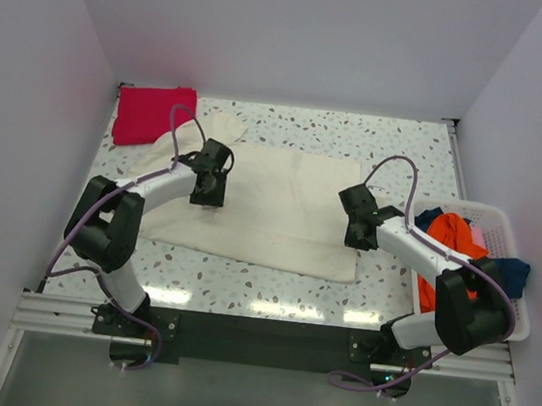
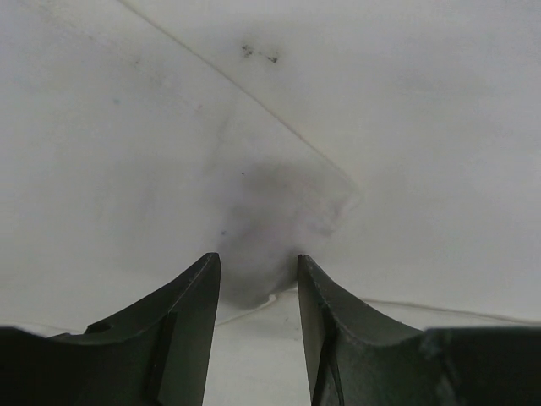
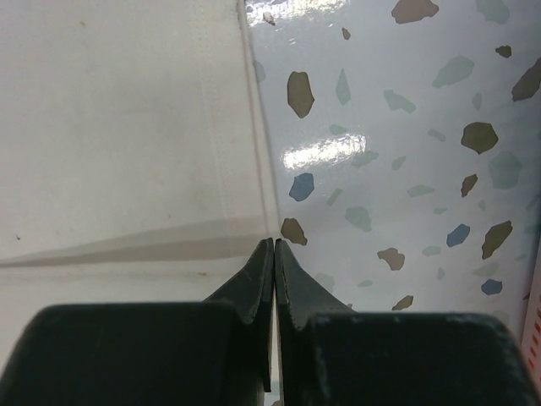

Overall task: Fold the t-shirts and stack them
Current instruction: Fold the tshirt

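Note:
The large cream t-shirt [image 1: 281,204] lies spread flat in the middle of the table. My left gripper [image 1: 207,198] hovers over its left part. In the left wrist view that gripper [image 2: 258,266] stands open just above the cream cloth [image 2: 169,152], with nothing between its fingers. My right gripper [image 1: 352,241] sits at the shirt's right edge. In the right wrist view it [image 3: 275,243] is shut, and the hem [image 3: 254,169] and a raised crease run straight into its tips. A folded red t-shirt [image 1: 152,113] rests at the back left corner.
A white basket [image 1: 502,216] stands at the right edge and holds an orange t-shirt [image 1: 450,230] and a blue one [image 1: 511,272]. Speckled tabletop [image 3: 406,152] shows beside the cream shirt's hem. White walls enclose the table on three sides.

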